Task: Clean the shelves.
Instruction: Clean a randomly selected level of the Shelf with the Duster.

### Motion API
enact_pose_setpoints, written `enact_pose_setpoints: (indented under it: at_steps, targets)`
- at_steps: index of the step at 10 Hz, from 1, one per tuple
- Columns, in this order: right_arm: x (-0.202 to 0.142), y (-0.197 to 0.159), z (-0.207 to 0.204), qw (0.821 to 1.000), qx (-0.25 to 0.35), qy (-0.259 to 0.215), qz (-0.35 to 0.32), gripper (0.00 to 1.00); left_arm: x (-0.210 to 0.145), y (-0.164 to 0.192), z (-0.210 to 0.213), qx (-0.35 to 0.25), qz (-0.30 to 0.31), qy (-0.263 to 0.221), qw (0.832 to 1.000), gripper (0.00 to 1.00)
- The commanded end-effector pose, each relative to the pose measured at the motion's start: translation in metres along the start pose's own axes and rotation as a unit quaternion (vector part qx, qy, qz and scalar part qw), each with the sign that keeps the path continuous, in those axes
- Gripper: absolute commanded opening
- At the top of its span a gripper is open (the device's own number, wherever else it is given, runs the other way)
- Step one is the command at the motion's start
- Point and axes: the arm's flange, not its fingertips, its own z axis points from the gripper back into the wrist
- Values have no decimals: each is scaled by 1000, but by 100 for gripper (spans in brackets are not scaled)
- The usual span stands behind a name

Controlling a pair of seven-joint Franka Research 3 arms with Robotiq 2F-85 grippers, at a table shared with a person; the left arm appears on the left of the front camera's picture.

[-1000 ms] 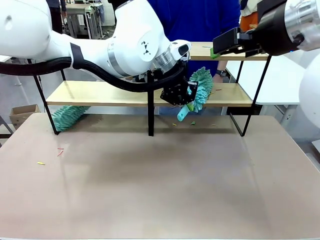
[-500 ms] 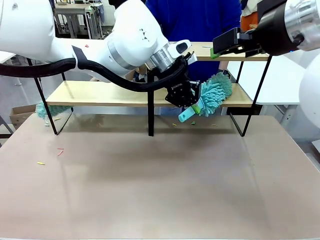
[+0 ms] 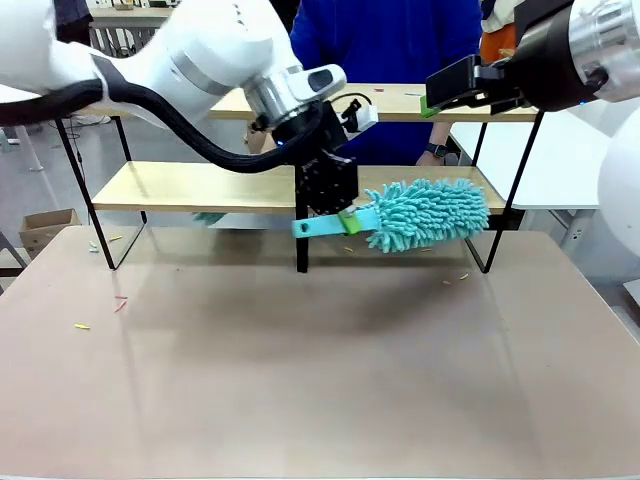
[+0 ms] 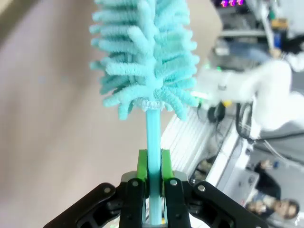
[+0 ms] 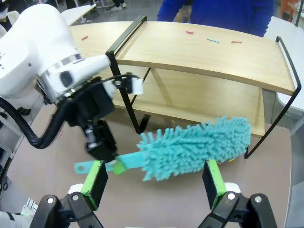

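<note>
The left gripper (image 3: 343, 216) is closed on the thin teal plastic handle (image 3: 314, 227) of a fluffy teal microfibre duster (image 3: 425, 213). In the left wrist view its green pads (image 4: 141, 164) clamp the handle (image 4: 152, 130) from both sides. The duster head (image 4: 142, 57) extends straight out toward 12 o'clock.

In the front view the duster lies roughly horizontal. Its head points to 3 o'clock from the grip and the handle tip to 9 o'clock. It hangs above the beige table (image 3: 300, 380), in front of the lower right board.

The right gripper (image 3: 445, 95) sits at 2 o'clock in the front view, level with the upper boards. In its own view the right gripper (image 5: 154, 183) stands wide open and holds nothing.

The shelves (image 3: 200, 185), a two-tier rack of light wooden boards on a thin black metal frame, stand at the 12 o'clock edge of the table. Small coloured scraps (image 5: 213, 41) lie on the upper board (image 5: 204, 52). More scraps (image 3: 80, 326) lie on the table at 9 o'clock.

A person in a blue top (image 3: 390, 40) stands behind the shelves.
</note>
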Motion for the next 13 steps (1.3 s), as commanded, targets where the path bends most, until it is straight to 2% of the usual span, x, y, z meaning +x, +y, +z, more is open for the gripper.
enact_pose_setpoints:
  at_steps: [1, 3, 5, 7, 8, 9, 11, 13]
  targets:
    - [1, 0, 0, 1000, 1, -1, -1, 100, -31, -7, 12, -26, -58, 4, 998, 13]
    - [1, 0, 0, 1000, 1, -1, -1, 100, -38, -10, 17, -20, -72, 7, 997, 13]
    - [1, 0, 0, 1000, 1, -1, -1, 100, -62, -7, 37, -8, -77, 17, 997, 13]
    - [1, 0, 0, 1000, 1, -1, -1, 100, -127, -9, 73, 36, -97, 45, 994, 13]
    - [1, 0, 0, 1000, 1, -1, -1, 100, -180, -11, 93, 50, -114, 59, 991, 13]
    - [1, 0, 0, 1000, 1, -1, -1, 100, -224, -12, 100, 73, -163, 49, 983, 13]
    - [1, 0, 0, 1000, 1, -1, -1, 100, -297, -14, 112, 153, -106, -38, 982, 13]
    - [1, 0, 0, 1000, 1, -1, -1, 100, -367, -21, 122, 208, -73, -143, 965, 13]
